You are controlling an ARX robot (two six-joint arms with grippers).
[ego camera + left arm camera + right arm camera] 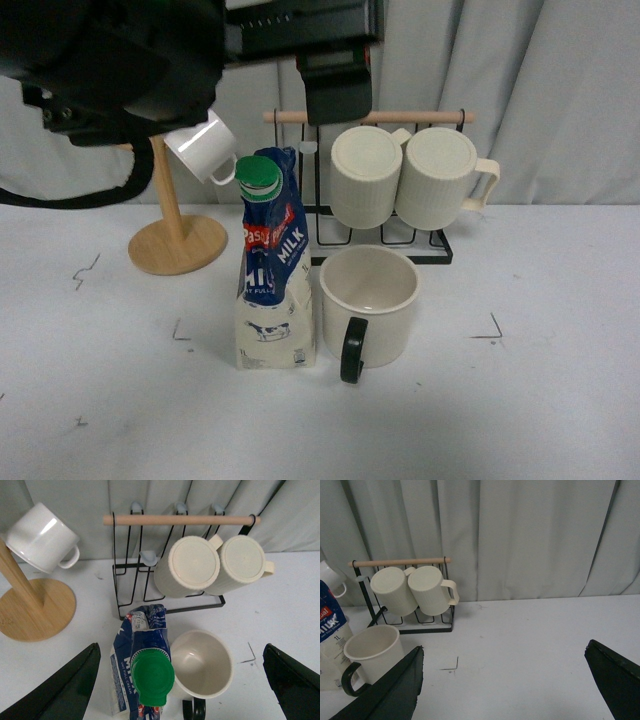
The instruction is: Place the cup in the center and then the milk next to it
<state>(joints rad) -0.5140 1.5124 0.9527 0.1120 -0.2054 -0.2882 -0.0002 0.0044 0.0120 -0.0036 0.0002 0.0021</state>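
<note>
Grey curtain [560,90] backs a white table [520,400]. Between the corner marks [492,330] stands the cream cup [368,300], black handle toward the robot. The milk carton [272,270] is upright just beside it on the robot's left, seemingly touching, so both placements look done. Above the carton hangs the left gripper [181,650], spread wide and empty, free to lift away. Off to the side, the right gripper [505,647] is also spread, holding nothing.
</note>
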